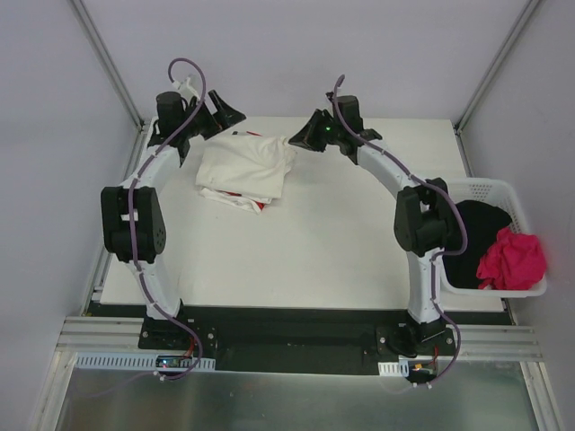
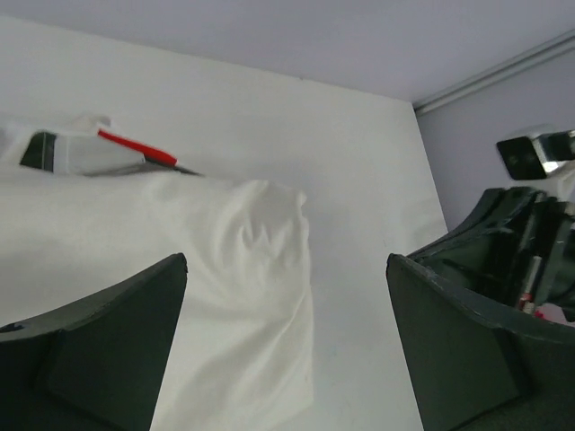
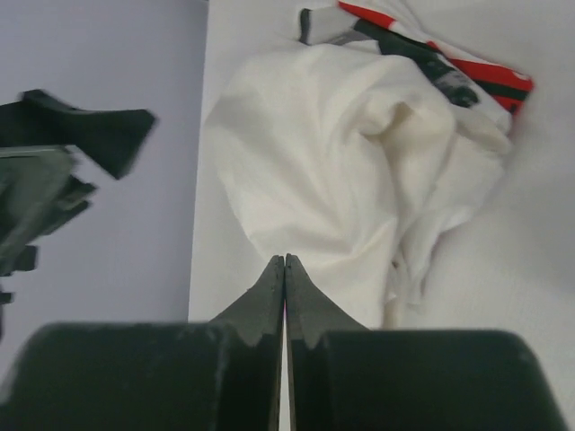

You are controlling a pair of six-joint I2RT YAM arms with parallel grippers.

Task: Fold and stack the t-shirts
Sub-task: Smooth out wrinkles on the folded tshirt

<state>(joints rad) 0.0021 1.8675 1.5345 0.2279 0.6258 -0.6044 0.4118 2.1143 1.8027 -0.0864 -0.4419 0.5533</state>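
We see the cream-white t-shirt (image 1: pixel 247 164) folded into a rough bundle at the far left of the table (image 1: pixel 341 242). It lies on top of the star-print t-shirt (image 1: pixel 241 201), whose red and black edge pokes out on the near side. Left gripper (image 1: pixel 225 113) is released, jaws wide apart, hovering at the bundle's far-left corner; right gripper (image 1: pixel 296 136) is clenched, jaws pressed tip to tip at the bundle's far-right corner, and it isn't touching cloth. White basket (image 1: pixel 492 190) at the table's right edge holds black cloth (image 1: pixel 476 233) and pink cloth (image 1: pixel 514 259).
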